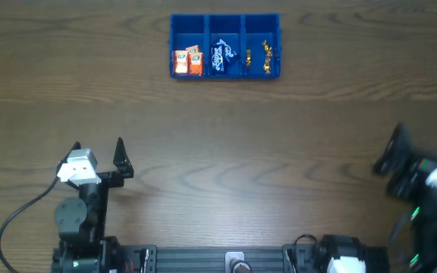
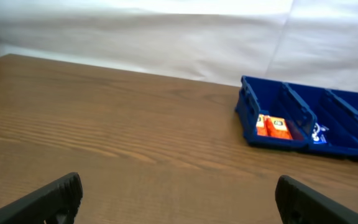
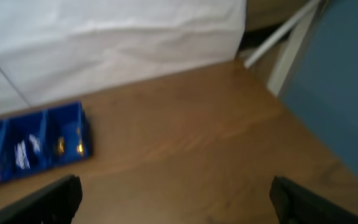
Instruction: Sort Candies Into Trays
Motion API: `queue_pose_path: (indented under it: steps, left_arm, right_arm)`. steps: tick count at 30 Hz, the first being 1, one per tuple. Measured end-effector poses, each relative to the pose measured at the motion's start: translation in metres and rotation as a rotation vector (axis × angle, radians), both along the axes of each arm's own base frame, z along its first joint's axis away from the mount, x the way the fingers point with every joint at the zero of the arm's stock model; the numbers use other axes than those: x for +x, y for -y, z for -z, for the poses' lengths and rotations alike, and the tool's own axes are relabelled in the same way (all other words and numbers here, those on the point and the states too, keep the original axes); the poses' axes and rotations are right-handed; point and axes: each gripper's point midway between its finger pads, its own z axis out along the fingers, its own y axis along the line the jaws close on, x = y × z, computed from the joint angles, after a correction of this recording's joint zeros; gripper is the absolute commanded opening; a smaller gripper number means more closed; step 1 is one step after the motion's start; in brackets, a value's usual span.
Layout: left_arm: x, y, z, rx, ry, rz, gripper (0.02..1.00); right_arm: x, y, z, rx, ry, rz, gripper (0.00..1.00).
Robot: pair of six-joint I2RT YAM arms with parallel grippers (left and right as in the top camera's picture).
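A blue tray (image 1: 173, 38) with three compartments sits at the far middle of the wooden surface (image 1: 279, 167), well apart from both arms. In the top view, its left compartment holds orange candies (image 1: 187, 63), bunched at the near end. The middle one holds two blue-wrapped candies (image 1: 220, 57). The right one holds small gold candies (image 1: 267, 54).

The left gripper (image 1: 99, 148) is at the near left of the surface, close to its own base, with its fingers spread wide apart and nothing between them. Its wrist view looks low across the surface. It shows the tray's outer wall and dividers from the side, with the orange candies lying against the near end of the closest compartment. A white backdrop (image 2: 135, 37) stands behind the surface's far edge.

The right gripper (image 1: 423, 144) is at the near right edge of the surface, its fingers likewise wide apart and holding nothing. Its wrist view takes in the tray from the other end, with the gold candies' compartment nearest. It also shows the surface's right corner, with a grey-blue panel (image 3: 340, 93) and a white bar (image 3: 278, 34) beyond it.
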Motion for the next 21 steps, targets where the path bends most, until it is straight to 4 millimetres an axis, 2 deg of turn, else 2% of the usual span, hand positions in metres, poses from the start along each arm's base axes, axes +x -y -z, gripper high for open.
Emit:
queue_pose_path:
  steps: [1,2,9,13,21]
  left_arm:
    - [0.0,0.0,0.0,0.0,0.0,0.001,0.998]
    - [0.0,0.0,0.0,0.0,0.0,0.001,0.996]
    - [0.0,0.0,0.0,0.0,0.001,0.002,0.996]
    - [0.0,0.0,0.0,0.0,0.0,0.002,0.998]
    - [0.0,0.0,0.0,0.0,0.0,0.001,0.996]
  right_arm:
    - [-0.008,-0.004,0.02,0.008,0.029,-0.016,0.998]
    - [-0.011,-0.007,0.029,0.013,0.065,-0.034,0.998]
    - [-0.013,-0.034,0.063,0.024,0.302,-0.185,0.998]
    - [-0.001,-0.045,0.083,0.024,0.376,-0.258,0.998]
    - [0.04,-0.064,0.14,0.016,0.335,-0.384,0.998]
